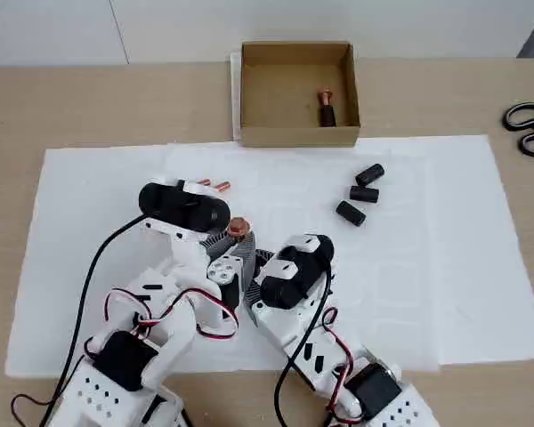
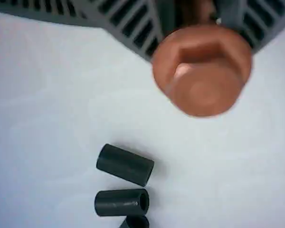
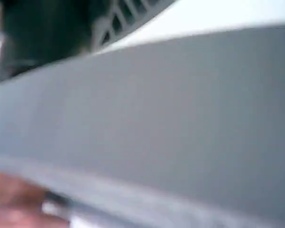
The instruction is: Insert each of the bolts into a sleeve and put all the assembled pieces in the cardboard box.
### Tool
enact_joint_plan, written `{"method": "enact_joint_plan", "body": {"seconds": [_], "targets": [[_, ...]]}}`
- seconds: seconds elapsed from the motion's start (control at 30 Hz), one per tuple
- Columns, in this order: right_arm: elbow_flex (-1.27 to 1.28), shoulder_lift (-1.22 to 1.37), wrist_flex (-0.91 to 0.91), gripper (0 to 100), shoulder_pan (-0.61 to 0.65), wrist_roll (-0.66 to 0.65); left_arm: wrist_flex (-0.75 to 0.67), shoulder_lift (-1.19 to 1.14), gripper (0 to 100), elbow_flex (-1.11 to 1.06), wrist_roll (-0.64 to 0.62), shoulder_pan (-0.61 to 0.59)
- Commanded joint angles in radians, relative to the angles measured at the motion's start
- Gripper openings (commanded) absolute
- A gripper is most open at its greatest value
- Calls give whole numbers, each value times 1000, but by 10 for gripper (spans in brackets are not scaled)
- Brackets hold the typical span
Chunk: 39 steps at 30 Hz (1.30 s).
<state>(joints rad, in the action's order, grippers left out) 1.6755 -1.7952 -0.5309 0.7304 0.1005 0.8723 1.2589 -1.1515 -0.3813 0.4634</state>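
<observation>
Item one: my left gripper (image 1: 234, 238), closed on a copper bolt (image 2: 202, 78), held above the white sheet (image 1: 445, 294) in front of both arm bases. Bolt head: round, turned up toward the wrist camera. Its shank is mostly hidden between the grey jaws, so I judge the long axis steep, head up and tip down. Item two: three black sleeves, all lying on their sides on the sheet in a loose cluster. These are the nearest sleeve (image 1: 351, 213), the middle sleeve (image 1: 364, 193) and the far sleeve (image 1: 369, 174). They lie to the right of the held bolt and slightly farther from the arm bases, well apart from it. Each long axis is flat to the sheet, so the bores run sideways, crosswise to the bolt as I judge it. Item three: my right gripper (image 1: 260, 260), just beside the left one and on the sleeves' side, so it is the better placed arm for them; I cannot tell whether it is open or closed. Item four: spare bolts (image 1: 215, 185) on the sheet beyond my left wrist. Item five: the cardboard box (image 1: 249, 89) past the sheet's far edge, with one assembled piece (image 1: 326, 107) inside.
</observation>
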Motion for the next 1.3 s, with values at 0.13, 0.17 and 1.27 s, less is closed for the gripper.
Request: {"method": "enact_joint_plan", "body": {"seconds": [0.13,0.17,1.27], "targets": [[8,-8,21,4,-1,2,52,3,6,12,26,6],[8,-8,21,4,-1,2,63,3,7,13,26,14],[8,-7,-35,4,-133,-2,342,-2,188,360,44,-465]]}}
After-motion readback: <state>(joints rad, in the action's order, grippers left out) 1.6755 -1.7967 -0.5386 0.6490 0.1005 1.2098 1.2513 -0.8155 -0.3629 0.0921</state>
